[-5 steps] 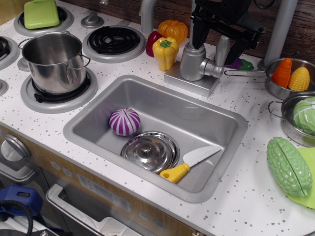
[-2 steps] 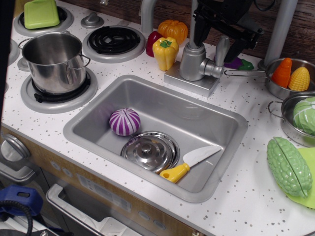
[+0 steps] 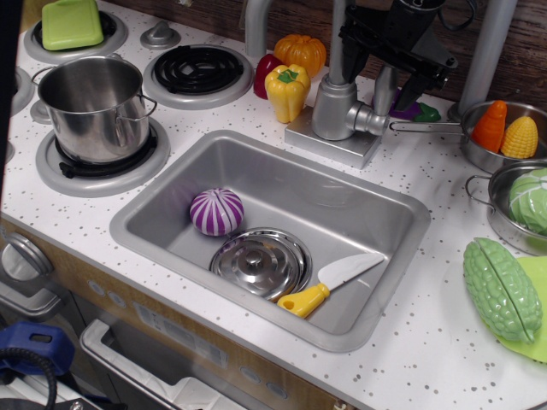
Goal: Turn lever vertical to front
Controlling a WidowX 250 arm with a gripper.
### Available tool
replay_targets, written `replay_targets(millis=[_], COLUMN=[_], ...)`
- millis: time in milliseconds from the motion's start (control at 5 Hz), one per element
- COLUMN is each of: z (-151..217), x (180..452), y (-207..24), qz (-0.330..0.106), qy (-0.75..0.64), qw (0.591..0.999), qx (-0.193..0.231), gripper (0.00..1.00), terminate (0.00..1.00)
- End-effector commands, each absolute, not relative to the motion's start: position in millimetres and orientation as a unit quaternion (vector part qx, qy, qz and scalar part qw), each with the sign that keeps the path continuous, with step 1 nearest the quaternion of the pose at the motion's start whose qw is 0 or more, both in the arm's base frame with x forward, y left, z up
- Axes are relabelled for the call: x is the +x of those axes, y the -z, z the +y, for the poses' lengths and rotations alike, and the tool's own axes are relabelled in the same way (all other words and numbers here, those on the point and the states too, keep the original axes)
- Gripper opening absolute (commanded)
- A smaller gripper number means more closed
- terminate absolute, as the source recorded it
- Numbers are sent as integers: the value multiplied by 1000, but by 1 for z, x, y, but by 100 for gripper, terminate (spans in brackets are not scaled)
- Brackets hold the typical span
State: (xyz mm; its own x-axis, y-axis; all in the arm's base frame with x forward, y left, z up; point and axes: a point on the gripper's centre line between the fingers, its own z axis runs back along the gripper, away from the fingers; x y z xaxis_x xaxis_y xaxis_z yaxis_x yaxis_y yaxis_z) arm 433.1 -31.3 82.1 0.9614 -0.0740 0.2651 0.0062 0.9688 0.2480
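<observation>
The lever (image 3: 384, 92) is a short silver-grey paddle standing upright on the side arm of the round grey faucet body (image 3: 335, 109), behind the sink. My black gripper (image 3: 383, 75) hangs over it from above, with one finger left of the lever and one right of it. The fingers stand apart, wider than the lever, and do not visibly clamp it. The gripper hides the lever's top end.
The sink (image 3: 402, 209) holds a purple onion (image 3: 216, 211), a pot lid (image 3: 260, 262) and a yellow-handled knife (image 3: 329, 285). A yellow pepper (image 3: 286, 90), red pepper and pumpkin (image 3: 300, 51) stand left of the faucet. A pan handle (image 3: 426, 127) reaches toward the lever from the right.
My gripper has come down a little and shifted slightly right over the lever. The lever still stands upright.
</observation>
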Motion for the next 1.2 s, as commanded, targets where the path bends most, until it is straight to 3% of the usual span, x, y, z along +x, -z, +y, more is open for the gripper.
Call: replay_targets(millis=[0, 200, 400, 800, 1000], z=[-28, -29, -34, -45, -60], x=[449, 452, 454, 449, 433], y=[-121, -119, -119, -116, -112], qz=[-199, -208, -212, -208, -198], qy=[26, 20, 14, -11, -43], qw=[973, 971, 970, 973, 975], qx=[115, 116, 114, 96, 93], gripper=[100, 100, 0, 0, 0], terminate=[0, 0, 0, 0, 0])
